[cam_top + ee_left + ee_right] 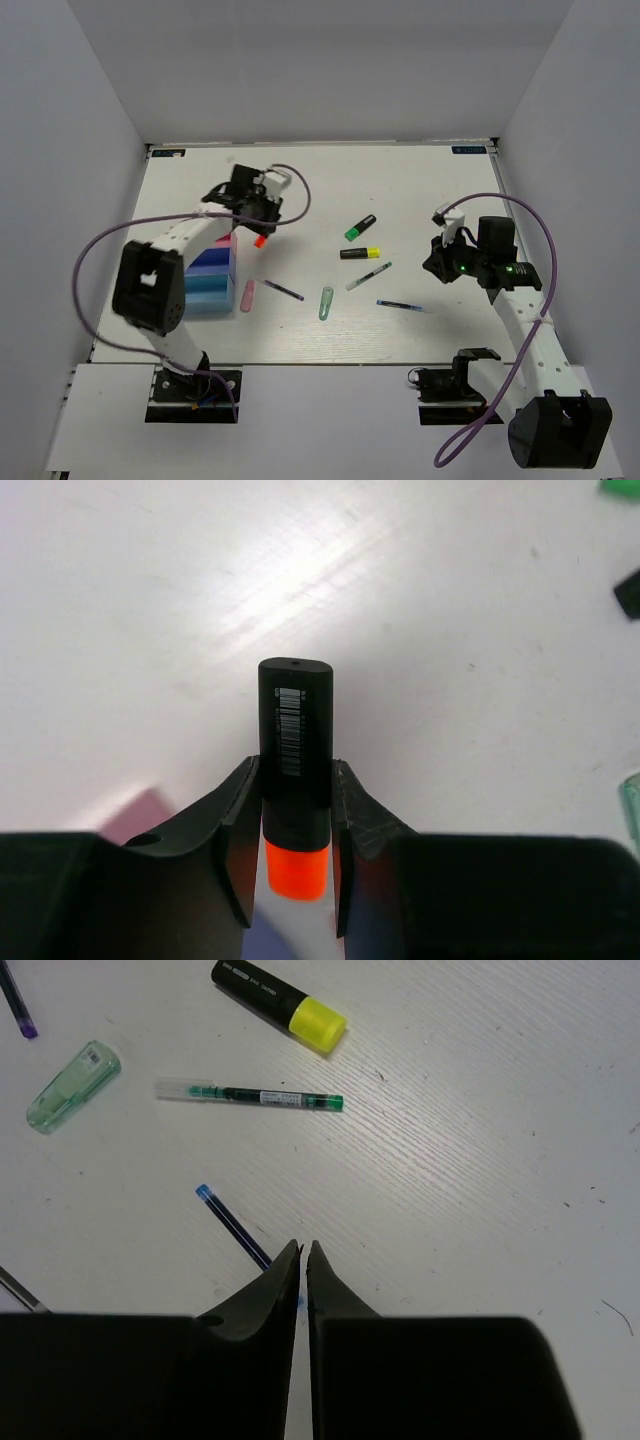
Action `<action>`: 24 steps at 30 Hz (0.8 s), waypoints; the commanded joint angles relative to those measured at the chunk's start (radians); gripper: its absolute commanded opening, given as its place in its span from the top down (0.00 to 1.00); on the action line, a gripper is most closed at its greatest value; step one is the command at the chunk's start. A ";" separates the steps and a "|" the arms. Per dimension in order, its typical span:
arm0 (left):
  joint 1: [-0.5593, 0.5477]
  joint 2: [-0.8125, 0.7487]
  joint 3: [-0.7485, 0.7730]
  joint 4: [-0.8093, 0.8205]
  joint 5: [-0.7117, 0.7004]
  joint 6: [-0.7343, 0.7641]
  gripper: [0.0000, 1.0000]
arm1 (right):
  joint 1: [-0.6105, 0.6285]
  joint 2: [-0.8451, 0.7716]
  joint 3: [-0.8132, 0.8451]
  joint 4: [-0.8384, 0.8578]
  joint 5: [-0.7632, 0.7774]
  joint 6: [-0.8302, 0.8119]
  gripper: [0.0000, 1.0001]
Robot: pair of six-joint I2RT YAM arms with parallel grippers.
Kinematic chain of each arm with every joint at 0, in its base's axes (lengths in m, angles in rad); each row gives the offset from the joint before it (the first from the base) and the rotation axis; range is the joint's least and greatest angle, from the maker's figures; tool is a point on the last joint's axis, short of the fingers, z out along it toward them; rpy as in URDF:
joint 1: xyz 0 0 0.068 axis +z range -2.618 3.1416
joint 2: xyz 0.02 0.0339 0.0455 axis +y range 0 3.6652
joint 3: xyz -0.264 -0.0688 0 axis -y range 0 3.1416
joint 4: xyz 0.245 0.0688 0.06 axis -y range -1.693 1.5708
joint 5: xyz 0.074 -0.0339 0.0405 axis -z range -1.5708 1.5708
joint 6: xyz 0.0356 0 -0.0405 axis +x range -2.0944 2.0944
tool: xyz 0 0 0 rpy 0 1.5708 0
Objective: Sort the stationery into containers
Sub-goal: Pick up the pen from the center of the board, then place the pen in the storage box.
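My left gripper (258, 222) is shut on a black highlighter with an orange end (260, 240), held just right of the pink box (226, 241) and the blue box (208, 287). In the left wrist view the fingers (240, 810) clamp its black body (295, 730), orange end towards the wrist. My right gripper (437, 262) is shut and empty at the right; in its wrist view (303, 1250) the blue pen (230, 1220) runs under its tips. A green highlighter (360, 228), a yellow highlighter (360, 253), a green pen (368, 276), the blue pen (402, 305), a purple pen (283, 290) and a pale green clip (326, 302) lie mid-table.
A small pink item (248, 295) lies by the boxes' right side. The right wrist view also shows the yellow highlighter (280, 1005), green pen (250, 1095) and clip (72, 1085). White walls enclose the table on three sides.
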 commanded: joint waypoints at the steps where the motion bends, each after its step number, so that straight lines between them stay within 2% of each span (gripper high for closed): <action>1: 0.064 -0.198 -0.063 0.162 0.052 0.077 1.00 | 0.003 0.000 -0.005 0.020 -0.031 -0.013 0.90; 6: 0.187 -0.229 -0.016 0.003 0.211 0.300 1.00 | -0.018 0.008 -0.001 0.011 -0.062 -0.035 0.85; 9: 0.241 -0.241 -0.031 -0.063 0.374 0.454 1.00 | 0.002 0.007 0.002 0.009 -0.068 -0.044 0.83; 13: 0.354 -0.269 -0.077 -0.099 0.438 0.545 1.00 | 0.000 0.005 0.001 0.009 -0.073 -0.047 0.82; 14: 0.394 -0.269 -0.083 -0.110 0.510 0.591 1.00 | 0.000 0.007 0.002 0.009 -0.076 -0.047 0.82; 17: 0.457 -0.304 -0.117 -0.081 0.564 0.628 1.00 | 0.000 0.010 0.002 0.008 -0.080 -0.049 0.82; 21: 0.468 -0.330 -0.175 -0.035 0.543 0.686 1.00 | 0.002 0.017 0.009 0.006 -0.083 -0.052 0.82; 24: 0.470 -0.301 -0.177 -0.045 0.532 0.706 1.00 | -0.001 0.014 0.007 0.003 -0.082 -0.050 0.78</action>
